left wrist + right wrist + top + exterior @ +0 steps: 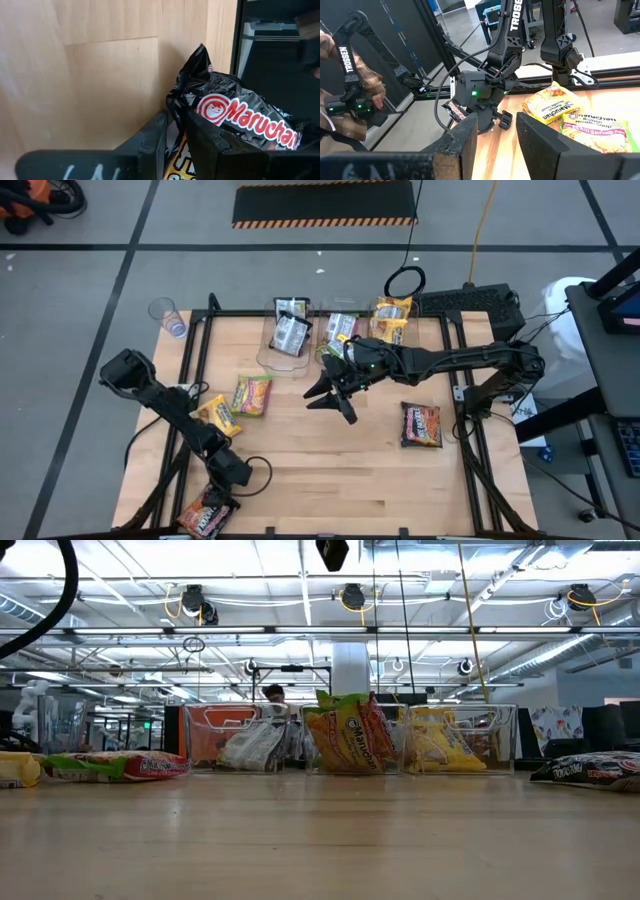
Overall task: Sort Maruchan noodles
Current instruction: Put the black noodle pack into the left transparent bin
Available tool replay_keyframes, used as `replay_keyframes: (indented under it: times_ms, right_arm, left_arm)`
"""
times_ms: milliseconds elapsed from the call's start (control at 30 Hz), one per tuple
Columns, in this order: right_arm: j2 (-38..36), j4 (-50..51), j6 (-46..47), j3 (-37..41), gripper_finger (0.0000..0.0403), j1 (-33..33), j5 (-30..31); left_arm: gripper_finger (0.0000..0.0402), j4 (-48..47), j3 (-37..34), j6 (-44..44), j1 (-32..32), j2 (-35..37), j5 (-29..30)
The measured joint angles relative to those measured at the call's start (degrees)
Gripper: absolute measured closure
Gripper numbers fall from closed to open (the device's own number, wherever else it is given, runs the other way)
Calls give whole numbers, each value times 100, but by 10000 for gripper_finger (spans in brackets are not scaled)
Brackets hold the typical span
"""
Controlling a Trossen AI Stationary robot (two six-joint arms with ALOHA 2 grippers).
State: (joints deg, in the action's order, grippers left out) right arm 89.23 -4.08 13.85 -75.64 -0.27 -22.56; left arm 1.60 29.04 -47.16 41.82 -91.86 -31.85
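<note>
A pale wooden butcher-block table (330,470) is seen from above, with a dark metal frame around it. Three clear plastic bins (283,352) are lined up at about 12 o'clock on the table, and crinkly flat ramen packets are already stuffed in them: a black-and-white one (291,332) in the left bin, a green-edged one (348,733) in the middle, a yellow one (392,318) in the right.

The black Maruchan packet (207,514) is found at roughly 7 o'clock, right at the near-left corner of the table. It's shiny, wrinkled plastic, black with a red-and-white logo, and in the left wrist view (235,115) its pinched end is seen sticking up between the two dark fingers (152,145). The left gripper (226,469) is still partly open around that edge, so the packet is not yet gripped.

Two more packets are lying at around 9 o'clock: a yellow one (216,415) and a green-edged lime chili one (252,395), just beside each other. A dark brown packet (421,425) is lying flat at about 3 o'clock.

The right gripper (334,393) is held over the middle of the table, fingers spread apart with nothing between them. A clear plastic cup (168,315) is sitting on the table at 10 o'clock.
</note>
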Motion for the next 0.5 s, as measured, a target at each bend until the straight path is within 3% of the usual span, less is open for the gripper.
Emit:
replay_keyframes:
  times_ms: [500]
  right_arm:
    - [0, -39, -2, 0, 273, 0, 0]
  left_arm:
    - [321, 7, -17, 54, 23, -8, -10]
